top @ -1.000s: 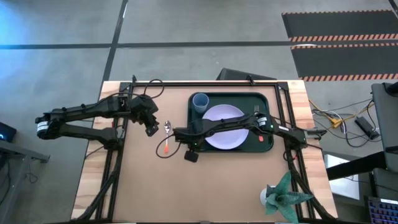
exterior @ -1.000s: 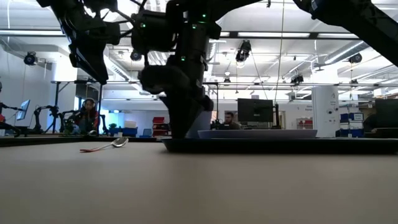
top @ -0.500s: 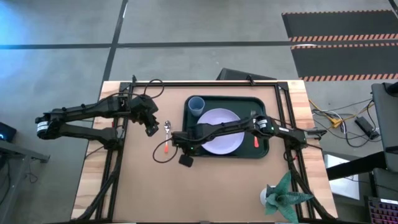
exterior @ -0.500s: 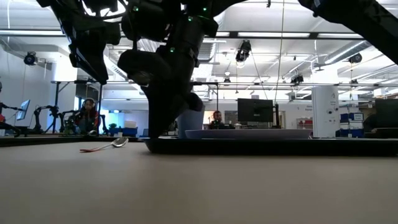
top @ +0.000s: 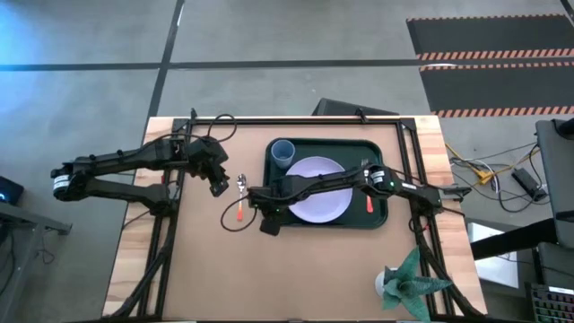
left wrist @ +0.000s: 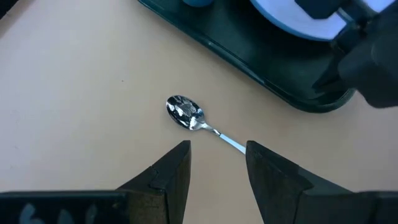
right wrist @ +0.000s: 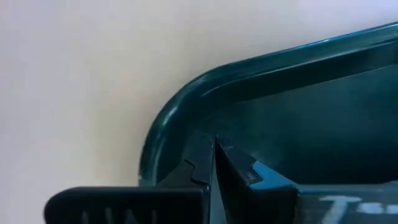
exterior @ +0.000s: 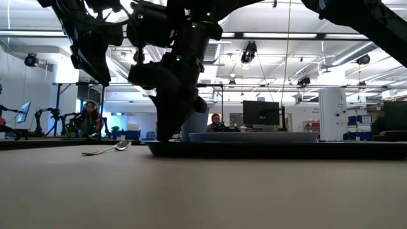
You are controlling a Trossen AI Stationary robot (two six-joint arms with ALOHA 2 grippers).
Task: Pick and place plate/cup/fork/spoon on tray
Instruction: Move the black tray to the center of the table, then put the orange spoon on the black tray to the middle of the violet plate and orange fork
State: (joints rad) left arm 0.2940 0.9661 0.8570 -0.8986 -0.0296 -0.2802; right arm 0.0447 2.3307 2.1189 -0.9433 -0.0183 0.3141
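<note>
Your right gripper has its fingers pressed together, empty, tips just inside the tray at its rounded corner nearest the spoon. Plate lies on the tray right behind that gripper, under its arm; cup stands in the tray's corner beyond, just beside the plate. Fork lies on the tray past the plate's far side.

Your left gripper hangs fingers apart, holding nothing, high up and just left of the spoon, which rests on the table just outside the tray, bowl ahead of the fingertips.
</note>
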